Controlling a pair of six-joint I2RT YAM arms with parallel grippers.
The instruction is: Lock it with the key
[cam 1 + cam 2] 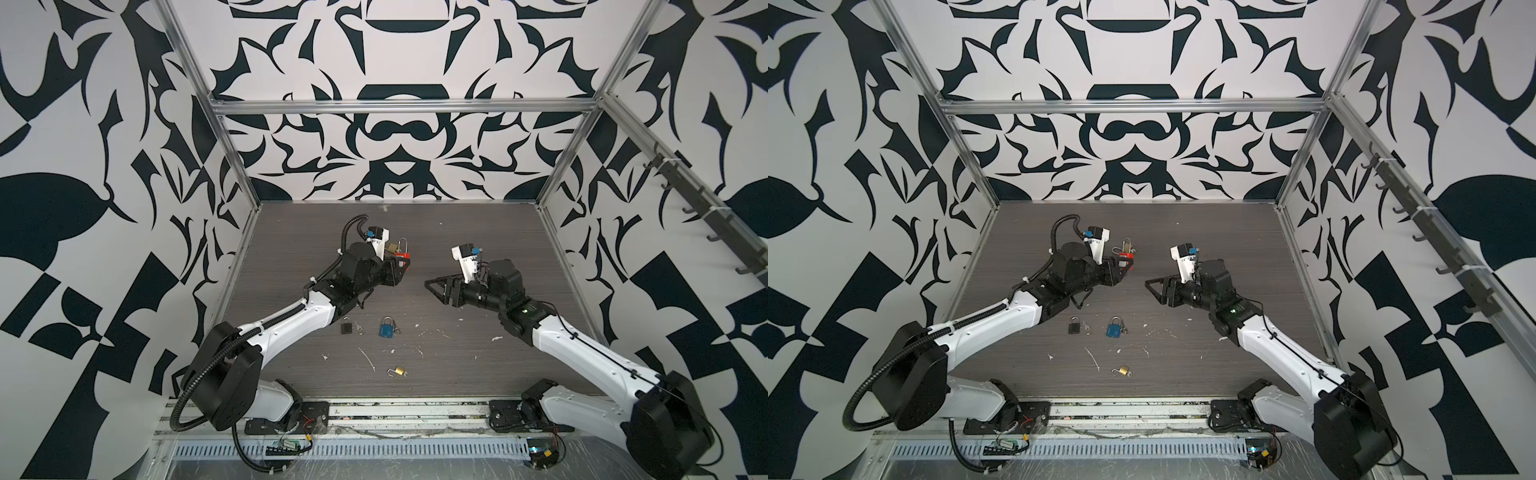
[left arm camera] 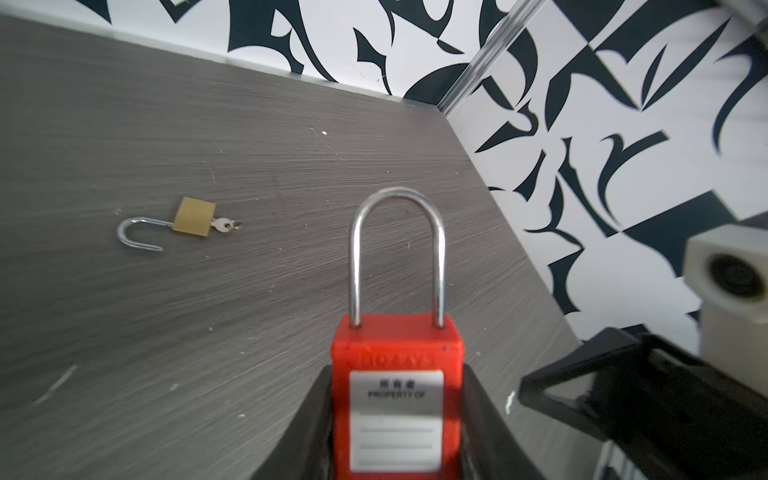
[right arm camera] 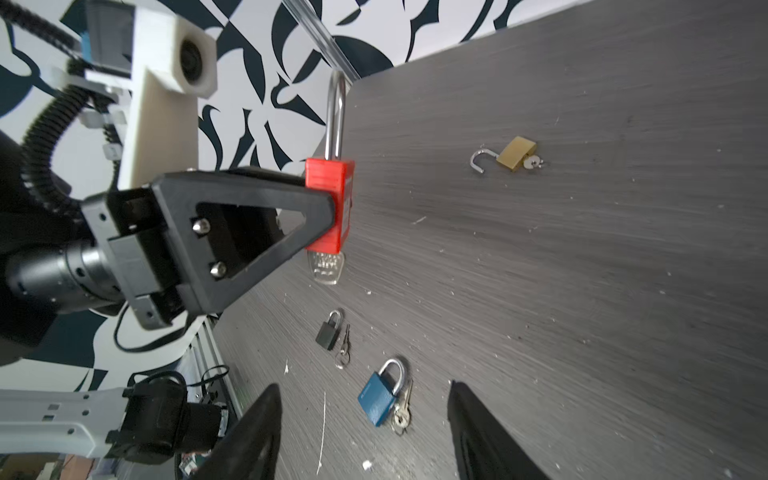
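Left claw pinches the red lock by its body, held off the surface, with both shackle legs seated. The key sticks out of the red lock's underside. Right claw hangs spread and empty near the red lock, not touching it.

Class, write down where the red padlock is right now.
The red padlock sits clamped in the left gripper, raised above the table, near the middle in both top views, with an open brass padlock lying just beyond it.
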